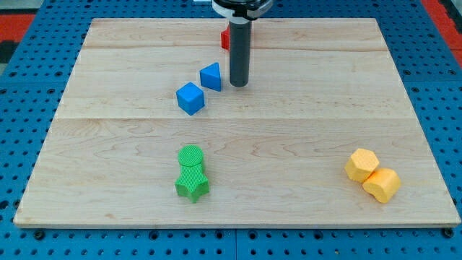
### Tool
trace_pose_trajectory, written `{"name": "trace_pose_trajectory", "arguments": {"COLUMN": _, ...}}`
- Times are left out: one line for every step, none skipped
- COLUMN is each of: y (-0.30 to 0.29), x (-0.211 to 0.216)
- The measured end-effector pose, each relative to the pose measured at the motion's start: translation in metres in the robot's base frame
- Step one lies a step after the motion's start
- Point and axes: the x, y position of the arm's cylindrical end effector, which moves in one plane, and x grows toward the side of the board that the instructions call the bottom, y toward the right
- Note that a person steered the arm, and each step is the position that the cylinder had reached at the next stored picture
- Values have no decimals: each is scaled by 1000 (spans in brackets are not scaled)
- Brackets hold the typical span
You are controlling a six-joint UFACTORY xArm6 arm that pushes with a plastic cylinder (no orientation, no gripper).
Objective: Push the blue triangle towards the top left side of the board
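Note:
The blue triangle point(211, 76) lies on the wooden board point(108, 72), a little above and left of the board's middle. My tip point(239, 84) stands just to the triangle's right, a small gap away. A blue cube point(190, 98) sits just below and left of the triangle, close to it.
A red block point(225, 38) is near the view's top, partly hidden behind the rod. A green round block point(191, 157) and a green star block point(192, 182) touch at the lower middle. Two yellow blocks point(362, 165) point(382, 185) touch at the lower right.

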Motion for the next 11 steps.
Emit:
{"name": "trace_pose_trajectory", "arguments": {"y": -17, "x": -22}}
{"name": "trace_pose_trajectory", "arguments": {"y": -41, "x": -9}}
{"name": "trace_pose_trajectory", "arguments": {"y": -6, "x": 21}}
{"name": "trace_pose_trajectory", "arguments": {"y": -65, "x": 9}}
{"name": "trace_pose_trajectory", "arguments": {"y": -117, "x": -31}}
{"name": "trace_pose_trajectory", "arguments": {"y": -160, "x": -58}}
{"name": "trace_pose_trajectory", "arguments": {"y": -161, "x": -56}}
{"name": "trace_pose_trajectory", "arguments": {"y": -169, "x": -79}}
{"name": "trace_pose_trajectory", "arguments": {"y": -202, "x": -109}}
{"name": "trace_pose_trajectory", "arguments": {"y": -177, "x": -90}}
{"name": "trace_pose_trajectory", "arguments": {"y": -72, "x": -36}}
